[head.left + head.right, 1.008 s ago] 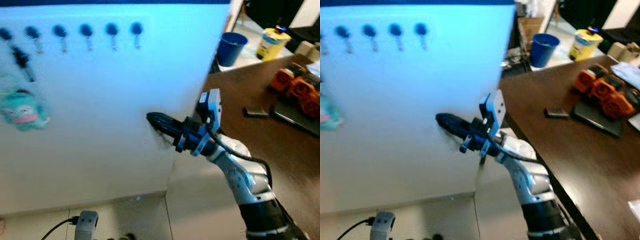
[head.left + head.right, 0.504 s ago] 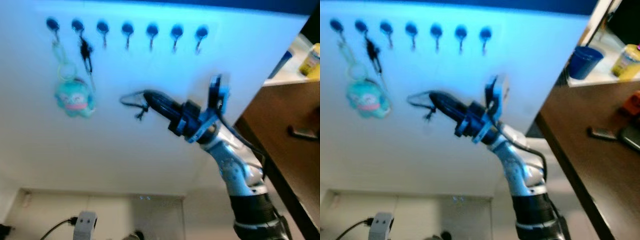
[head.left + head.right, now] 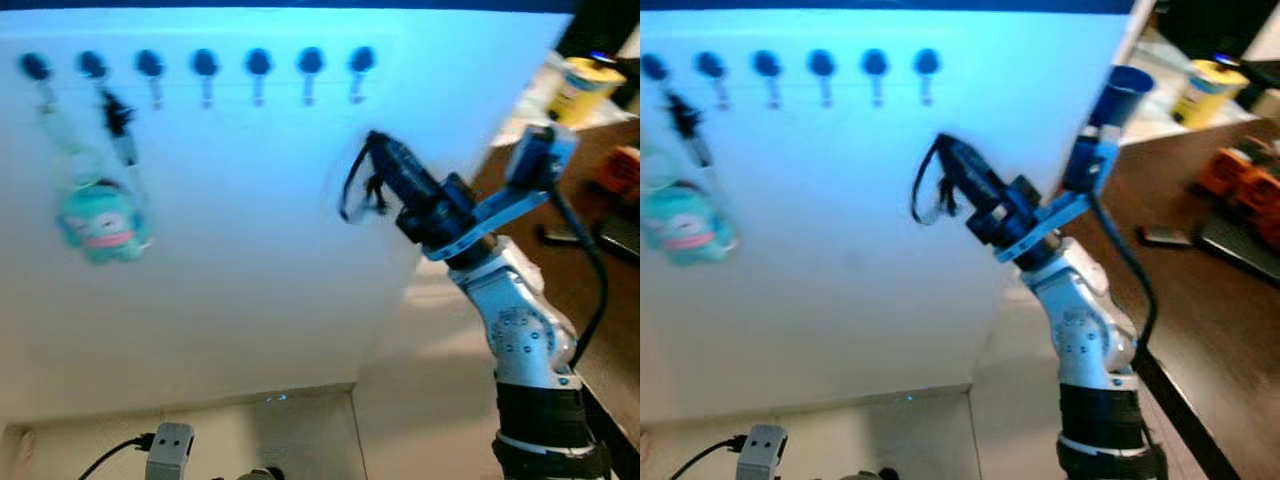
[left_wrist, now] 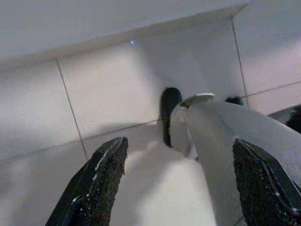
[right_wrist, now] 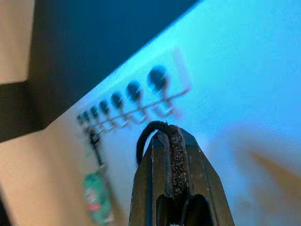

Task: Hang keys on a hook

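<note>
A row of several dark-knobbed hooks [image 3: 258, 64] runs along the top of a white wall panel [image 3: 230, 280]. My right gripper [image 3: 376, 143] is raised just below the rightmost hook [image 3: 361, 61]. It is shut on the keys' black cord loop [image 3: 350, 188], which dangles from its tip. In the right wrist view the shut fingers [image 5: 173, 141] pinch the cord [image 5: 141, 140], with the hook row [image 5: 156, 79] beyond. A teal plush keychain [image 3: 100, 220] and a black key fob [image 3: 118, 116] hang from the two leftmost hooks. My left gripper [image 4: 181, 188] hangs open above floor tiles.
A brown table [image 3: 1230, 330] stands to the right with a phone [image 3: 1167, 236] and orange items [image 3: 1240, 175], with a yellow tub [image 3: 1208, 85] and a blue cup [image 3: 1127, 85] beyond it. My left arm's camera and cable [image 3: 168, 446] show above the floor below the panel.
The camera has swung about. My right gripper has risen with the cord from mid-panel to just under the rightmost hook.
</note>
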Motion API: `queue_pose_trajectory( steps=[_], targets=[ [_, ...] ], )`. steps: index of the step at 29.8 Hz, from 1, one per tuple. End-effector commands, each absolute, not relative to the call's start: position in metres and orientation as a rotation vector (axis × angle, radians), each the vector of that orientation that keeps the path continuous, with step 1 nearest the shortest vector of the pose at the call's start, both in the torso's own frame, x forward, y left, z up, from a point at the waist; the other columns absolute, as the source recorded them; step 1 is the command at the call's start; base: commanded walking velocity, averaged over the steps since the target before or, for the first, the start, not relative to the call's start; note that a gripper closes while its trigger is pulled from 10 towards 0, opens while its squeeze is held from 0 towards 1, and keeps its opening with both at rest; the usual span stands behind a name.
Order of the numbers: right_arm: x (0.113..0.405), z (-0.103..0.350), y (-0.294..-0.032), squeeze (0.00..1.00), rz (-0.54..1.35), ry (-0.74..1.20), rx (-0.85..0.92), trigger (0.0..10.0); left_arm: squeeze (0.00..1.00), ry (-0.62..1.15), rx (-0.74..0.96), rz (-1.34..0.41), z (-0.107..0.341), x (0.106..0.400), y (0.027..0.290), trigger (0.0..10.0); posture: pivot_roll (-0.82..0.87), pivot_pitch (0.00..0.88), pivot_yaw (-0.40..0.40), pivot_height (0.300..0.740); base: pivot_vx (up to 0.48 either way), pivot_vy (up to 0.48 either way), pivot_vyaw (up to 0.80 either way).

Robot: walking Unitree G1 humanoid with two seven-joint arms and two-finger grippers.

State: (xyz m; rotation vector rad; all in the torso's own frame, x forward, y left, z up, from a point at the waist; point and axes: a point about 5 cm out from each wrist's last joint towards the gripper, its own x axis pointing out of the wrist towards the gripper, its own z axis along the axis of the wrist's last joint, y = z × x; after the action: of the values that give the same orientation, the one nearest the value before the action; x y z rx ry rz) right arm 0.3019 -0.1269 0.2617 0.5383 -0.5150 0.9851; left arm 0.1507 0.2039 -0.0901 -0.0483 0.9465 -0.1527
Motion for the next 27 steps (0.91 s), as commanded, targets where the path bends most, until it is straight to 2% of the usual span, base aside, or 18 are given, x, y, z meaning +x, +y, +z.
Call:
queue_pose_trajectory(
  steps=[1, 9, 18, 27],
  targets=[
    [0.299, 0.264, -0.128, 0.00, 0.989, -0.525, 0.551, 10.0, 0.00, 1.015, -0.072, -0.201, -0.099, 0.134, 0.190, 10.0, 0.05, 0.065, 0.012, 0.740, 0.000, 0.000, -0.43],
    [0.302, 0.266, -0.113, 0.00, 1.019, -0.504, 0.526, 10.0, 0.00, 1.017, -0.071, -0.203, -0.099, 0.133, 0.188, 10.0, 0.05, 0.069, 0.014, 0.740, 0.000, 0.000, 0.00],
    [0.323, 0.272, -0.075, 0.00, 1.035, -0.438, 0.472, 10.0, 0.00, 1.024, -0.062, -0.209, -0.100, 0.133, 0.187, 10.0, 0.05, 0.065, 0.001, 0.740, 0.000, 0.000, 0.00],
    [0.328, 0.280, -0.068, 0.00, 1.042, -0.451, 0.481, 10.0, 0.00, 1.039, -0.070, -0.196, -0.102, 0.126, 0.186, 10.0, 0.07, 0.062, -0.014, 0.740, 0.000, 0.000, 0.00]
  ],
)
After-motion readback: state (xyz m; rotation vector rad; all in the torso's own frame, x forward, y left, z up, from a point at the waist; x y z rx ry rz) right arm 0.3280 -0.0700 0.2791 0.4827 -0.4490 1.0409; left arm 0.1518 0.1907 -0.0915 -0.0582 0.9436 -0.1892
